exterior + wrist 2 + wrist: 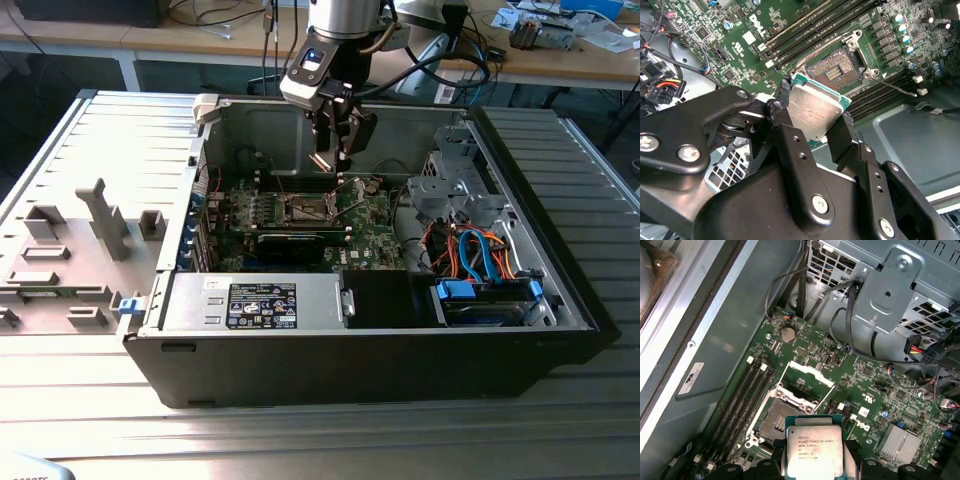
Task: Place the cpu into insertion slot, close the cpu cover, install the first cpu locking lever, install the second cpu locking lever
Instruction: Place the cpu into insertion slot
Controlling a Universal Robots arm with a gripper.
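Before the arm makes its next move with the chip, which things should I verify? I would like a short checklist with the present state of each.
1. The cpu is gripped on two opposite edges by the fingers: ok.
2. The insertion slot is uncovered, with nothing lying in it: ok.
3. The cpu cover is raised off the slot: ok.
4. The locking lever is swung out, away from the slot: ok.
5. The cpu's corner mark matches the slot: cannot tell.
6. The cpu is seated in the slot: not ok; it is held above the board.

The cpu (pixel 814 452) is cut off by the picture edge in the first wrist view. It hides part of the insertion slot (pixel 772 421).
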